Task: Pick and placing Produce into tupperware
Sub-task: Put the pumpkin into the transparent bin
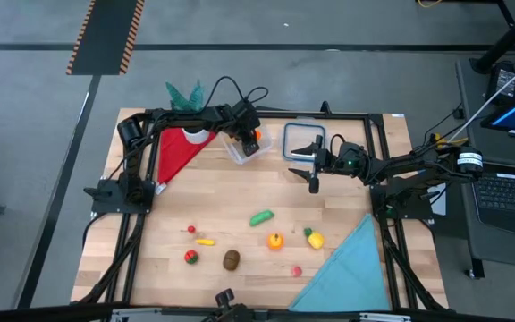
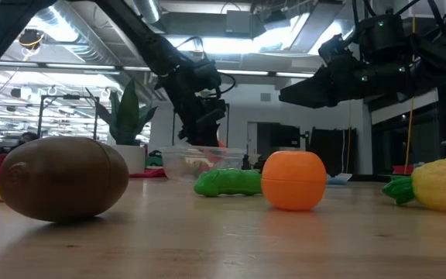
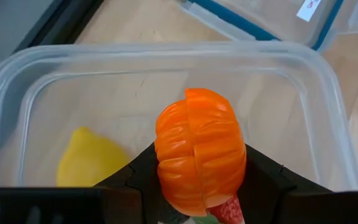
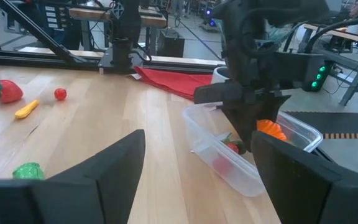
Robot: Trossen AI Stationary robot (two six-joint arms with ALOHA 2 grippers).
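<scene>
The tupperware (image 1: pixel 242 154) stands near the table's far edge; in the left wrist view (image 3: pixel 166 53) a yellow toy fruit (image 3: pixel 92 163) lies inside it. My left gripper (image 1: pixel 250 139) hangs over it, shut on an orange ridged toy (image 3: pixel 201 155). My right gripper (image 1: pixel 314 179) hovers open to the container's right, holding nothing. More produce lies on the near half of the table: a green piece (image 1: pixel 260 216), an orange one (image 1: pixel 275 241), a yellow one (image 1: pixel 314 238), a brown one (image 1: pixel 231 259) and a red one (image 1: pixel 190 257). My left gripper pinches the orange ridged toy by its two opposite sides (image 3: pixel 166 171) between its two fingers (image 3: pixel 263 174). The fingers come from above, pointing down. The toy is lifted clear, over the container's inside at about rim height (image 4: pixel 269 130).
The flat clear lid with a blue-grey rim (image 1: pixel 304 141) lies just right of the container. A red cloth (image 1: pixel 179 150) lies to its left, with a potted plant (image 1: pixel 184 93) behind. A blue cloth (image 1: pixel 351 268) covers the near right corner. A dark frame (image 1: pixel 150 170) borders the table.
</scene>
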